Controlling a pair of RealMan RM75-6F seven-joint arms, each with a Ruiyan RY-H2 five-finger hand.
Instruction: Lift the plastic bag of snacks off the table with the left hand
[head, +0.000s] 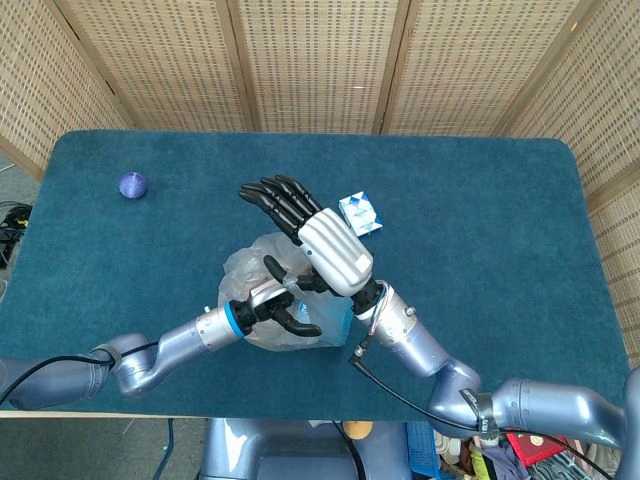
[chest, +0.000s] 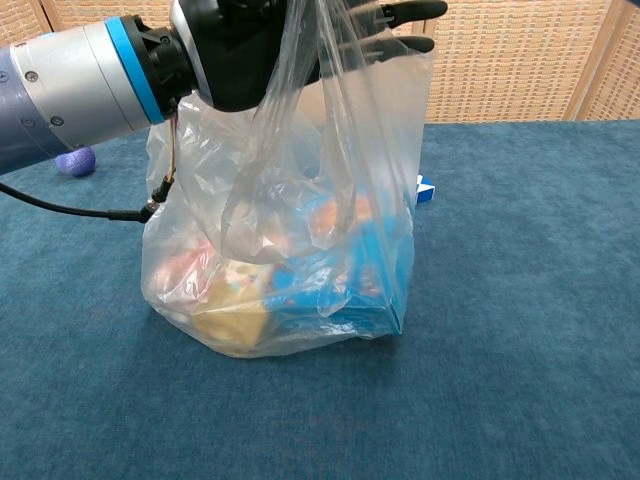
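while the plastic bag of snacks (chest: 290, 250) sits with its base on the blue table cloth (chest: 520, 300), near the front-middle of the table, its neck is drawn straight up into the left hand (chest: 245, 45). that hand is closed around the gathered plastic at the top of the bag, seen plainly in the chest view. bag hangs directly below the hand, long axis near vertical, so the lift looks like a straight upward pull with little sideways correction. boxes and packets inside sit low, blue box against the right wall of the bag; weight is at the bottom, likely to swing a little once the base clears.

right hand (head: 305, 225) is above and just behind the bag in the head view, fingers spread and straight, with the bag's plastic looped over its thumb.

small blue-and-white box (head: 360, 213) lies on the cloth just beside the right hand. purple ball (head: 133, 185) well apart, far left corner.

judgement: grasp made, base not yet off the table.
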